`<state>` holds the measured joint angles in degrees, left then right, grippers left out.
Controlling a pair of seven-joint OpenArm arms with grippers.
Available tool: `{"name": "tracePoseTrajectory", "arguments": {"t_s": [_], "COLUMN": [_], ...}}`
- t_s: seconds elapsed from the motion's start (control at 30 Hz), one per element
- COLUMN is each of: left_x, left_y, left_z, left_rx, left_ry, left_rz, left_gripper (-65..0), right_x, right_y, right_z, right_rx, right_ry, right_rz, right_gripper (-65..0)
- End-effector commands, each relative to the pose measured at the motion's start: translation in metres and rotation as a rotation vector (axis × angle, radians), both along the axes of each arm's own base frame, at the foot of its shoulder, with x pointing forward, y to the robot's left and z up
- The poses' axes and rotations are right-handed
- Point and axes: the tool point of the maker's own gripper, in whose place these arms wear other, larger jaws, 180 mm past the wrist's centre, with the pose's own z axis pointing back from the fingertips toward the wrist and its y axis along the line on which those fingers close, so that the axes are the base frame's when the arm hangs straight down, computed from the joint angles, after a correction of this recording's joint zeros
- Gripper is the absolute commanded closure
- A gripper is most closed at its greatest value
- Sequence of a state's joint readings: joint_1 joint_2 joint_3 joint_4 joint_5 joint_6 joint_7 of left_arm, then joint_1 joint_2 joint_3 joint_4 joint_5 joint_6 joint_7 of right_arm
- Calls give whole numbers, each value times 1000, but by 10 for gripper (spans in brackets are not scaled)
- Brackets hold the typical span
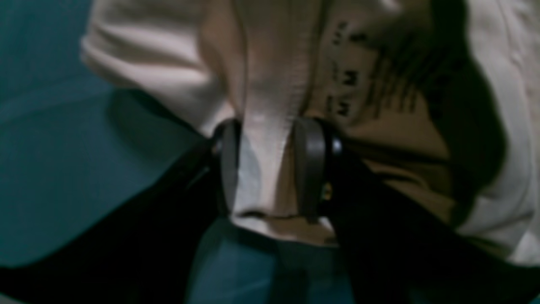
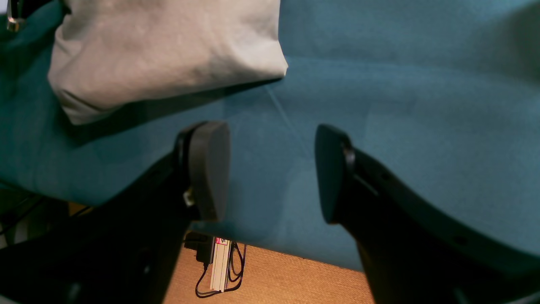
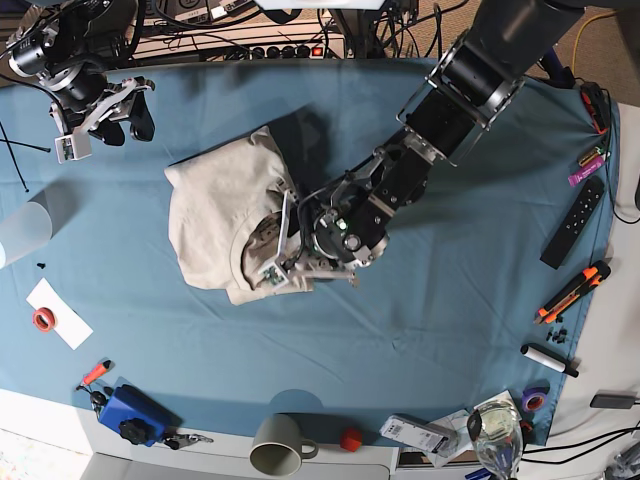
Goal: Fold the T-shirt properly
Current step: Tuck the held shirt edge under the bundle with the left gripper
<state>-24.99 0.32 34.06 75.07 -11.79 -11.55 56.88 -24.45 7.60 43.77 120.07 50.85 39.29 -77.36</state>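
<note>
The beige T-shirt [image 3: 215, 215] lies bunched and partly folded left of the middle of the blue-teal tablecloth [image 3: 450, 300]. My left gripper [image 3: 280, 255] is down at the shirt's lower right edge. In the left wrist view its jaws [image 1: 270, 164] are part open around a fold of the ribbed collar [image 1: 274, 97], with dark print [image 1: 348, 80] just beyond. That view is blurred. My right gripper [image 3: 100, 110] hovers at the far left corner, open and with nothing in it [image 2: 272, 169]. A corner of the T-shirt [image 2: 160, 50] shows beyond it.
A clear cup [image 3: 20, 235] and a paper with a red tape ring [image 3: 55, 312] sit at the left edge. Along the front are a blue object [image 3: 130, 412], a mug [image 3: 278, 445] and a glass [image 3: 495, 435]. A remote [image 3: 572, 222] and markers [image 3: 572, 290] lie right.
</note>
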Motion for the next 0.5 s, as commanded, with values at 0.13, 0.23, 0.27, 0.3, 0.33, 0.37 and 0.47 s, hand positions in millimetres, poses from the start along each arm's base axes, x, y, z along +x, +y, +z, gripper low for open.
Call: {"name": "tracePoseTrajectory", "arguments": {"t_s": [0.13,0.23,0.27,0.3,0.33,0.37,0.47], "left_x": [16,5,0,-4,-7,-9,-12], "left_y": [-11,-10,-11,-11,-11,-11,-9], "left_z": [23,11,7,3,0,-3,-9], "left_rx": [-49,-46,-47,-50,-52,-52,-44], "left_ry": [-72,-39,-28,-18,-11,-3,13], "left_rz": [-4,-5,-7,-6,-6,-5,-2], "left_gripper": [-224,-224,-224,-224,-224,-224,-193], "right_x": [5,5,5,5,5,5,5], "right_y": [0,0,0,0,0,0,0], "right_z": [10,10,10,10,10,10,10], "right_rx": [-10,-10,-10,-10,-10,-10,-10], "right_ry": [-41,-41,-41,-41,-42,-42,-41], "right_rz": [14,14,14,14,14,14,14], "right_gripper": [-320,-320,-320,-320,-320,-320,-320]}}
